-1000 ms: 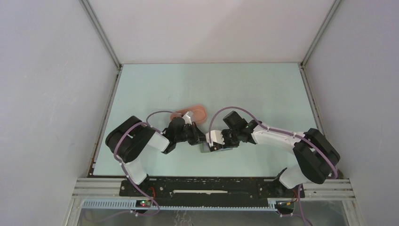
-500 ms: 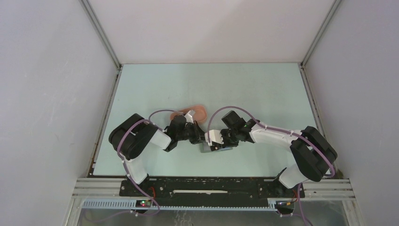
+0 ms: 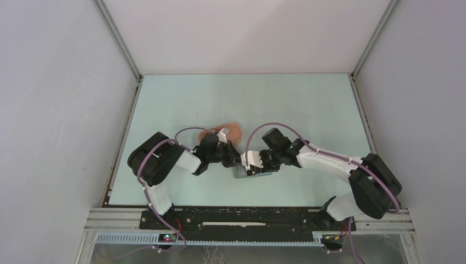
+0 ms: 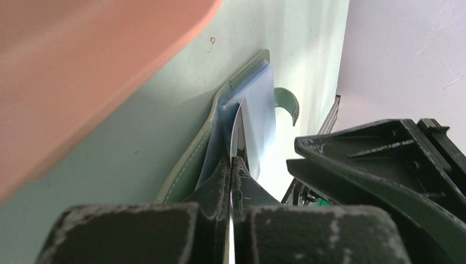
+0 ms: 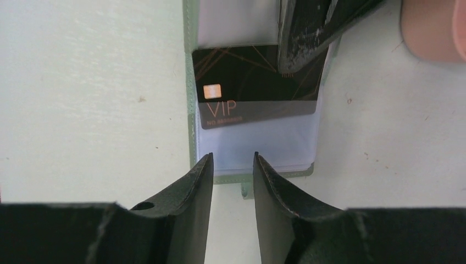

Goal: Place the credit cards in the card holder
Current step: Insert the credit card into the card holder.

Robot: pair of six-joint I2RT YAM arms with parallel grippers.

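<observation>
The card holder lies open on the table, its clear sleeve facing up and its tab toward my right gripper. A black credit card marked VIP sits partly inside the sleeve. My left gripper is shut on the card's far end, and the card shows edge-on between its tips above the card holder. My right gripper stands open over the holder's near edge with nothing between its fingers. From above, both grippers meet at the card holder.
A pink oblong tray lies just behind the left gripper, close to the holder; the tray also shows at the right wrist view's top right corner. Grey walls enclose the pale green table on three sides.
The left wrist has edged slightly toward the holder, and the right arm's elbow has swung a little to the right. The holder has stayed where it was.
</observation>
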